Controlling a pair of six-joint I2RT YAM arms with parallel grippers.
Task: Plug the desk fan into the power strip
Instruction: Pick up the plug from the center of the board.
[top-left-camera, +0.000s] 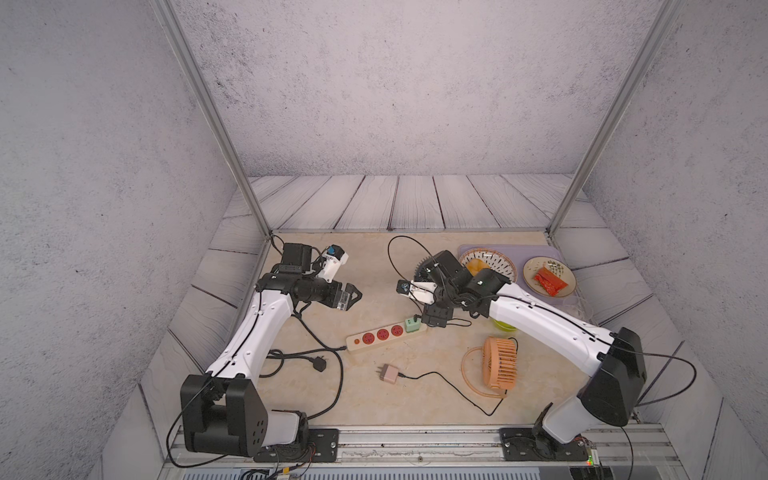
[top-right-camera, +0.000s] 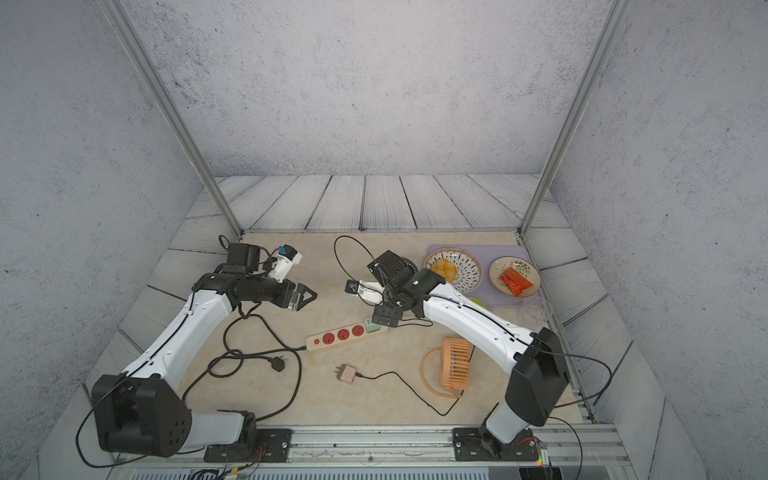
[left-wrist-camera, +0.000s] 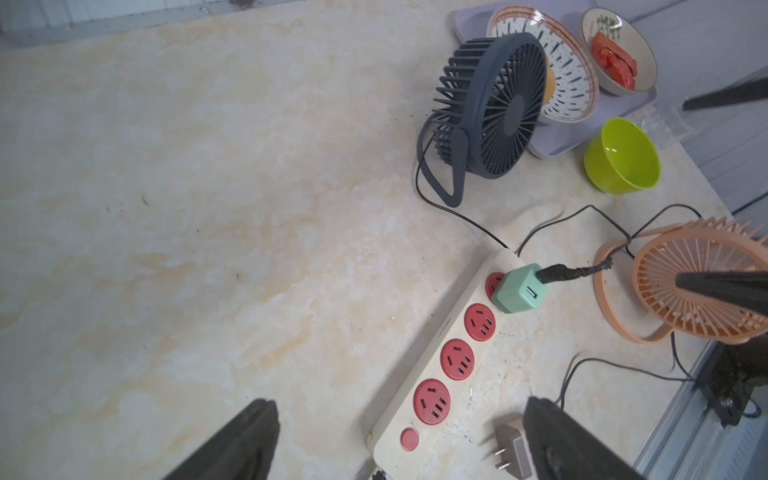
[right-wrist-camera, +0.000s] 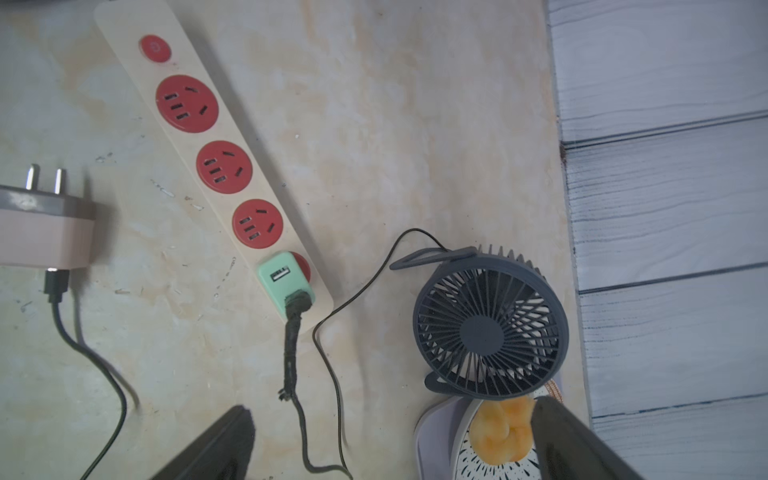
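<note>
The cream power strip (top-left-camera: 386, 334) (top-right-camera: 345, 334) lies at mid-table. A mint-green adapter (top-left-camera: 412, 324) (right-wrist-camera: 284, 280) sits in its end socket; the other three red sockets are free. A dark blue-grey desk fan (left-wrist-camera: 494, 104) (right-wrist-camera: 490, 320) stands behind the strip, and its thin cord seems to run to the green adapter. My right gripper (top-left-camera: 434, 320) (right-wrist-camera: 392, 406) hangs open high above the table, holding nothing. Off to the left, my left gripper (top-left-camera: 353, 297) (left-wrist-camera: 399, 405) is raised, open and empty.
An orange fan (top-left-camera: 500, 361) stands front right, its cord running to a loose pink adapter (top-left-camera: 388, 374). A lilac tray (top-left-camera: 540, 249) with two food bowls sits back right, with a green bowl (left-wrist-camera: 621, 158) beside it. The strip's black cord and plug (top-left-camera: 320, 365) lie at the left.
</note>
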